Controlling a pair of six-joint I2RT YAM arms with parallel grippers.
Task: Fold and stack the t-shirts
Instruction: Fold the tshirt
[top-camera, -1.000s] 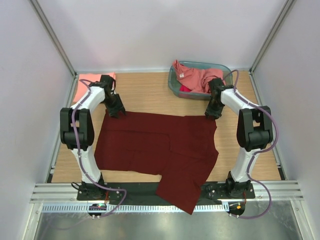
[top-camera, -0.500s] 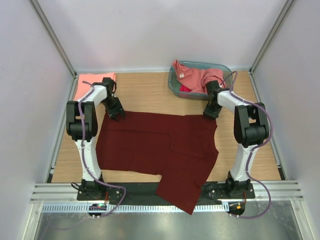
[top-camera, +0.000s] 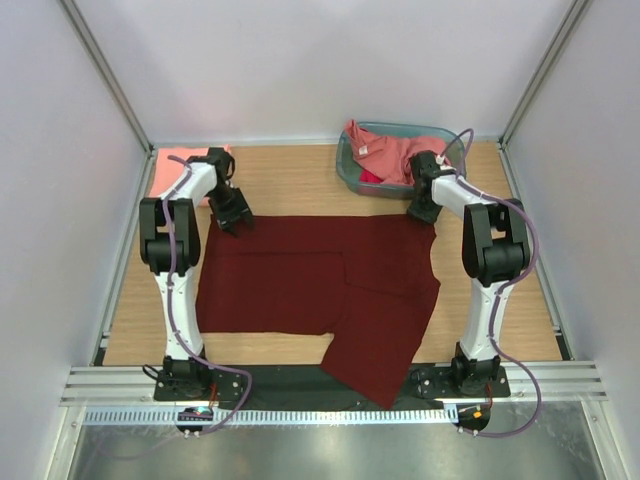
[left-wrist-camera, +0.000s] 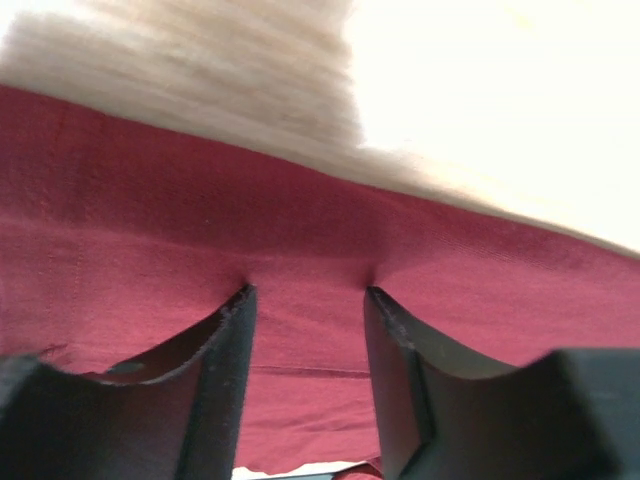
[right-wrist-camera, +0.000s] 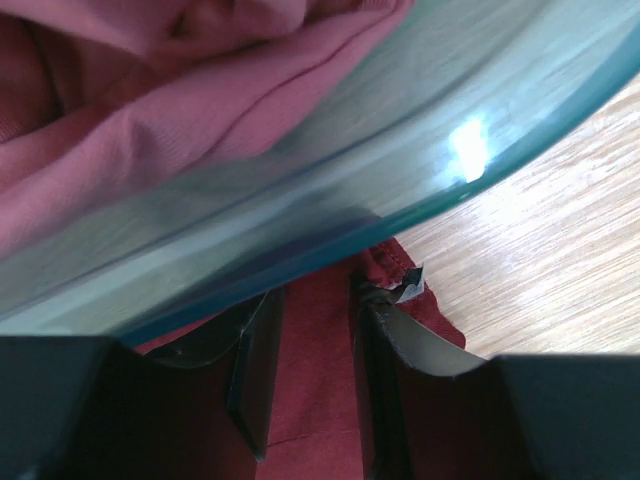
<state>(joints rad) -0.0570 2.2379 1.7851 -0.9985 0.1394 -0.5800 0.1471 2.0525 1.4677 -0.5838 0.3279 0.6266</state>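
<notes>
The maroon t-shirt (top-camera: 320, 285) lay spread flat at the center of the bench (top-camera: 300, 180). The left hand (left-wrist-camera: 308, 300) and the right hand (right-wrist-camera: 312, 330) had each just let go of its upper edge, at center left and center right. More pink t-shirts (top-camera: 395, 155) filled the basket (top-camera: 350, 172) at upper right.

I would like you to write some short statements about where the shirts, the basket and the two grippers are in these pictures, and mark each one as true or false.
1. The dark red shirt lies spread on the table. True.
2. The blue basket is empty. False: pink shirts are heaped in it.
3. The left gripper is at the far left corner of the dark red shirt. True; the left wrist view shows the cloth under its open fingers.
4. The folded pink shirt lies on top of the dark red shirt. False: it lies apart, at the table's far left corner.
5. The right gripper is down by the arm bases. False: it is just in front of the basket, at the shirt's far right corner.
</notes>
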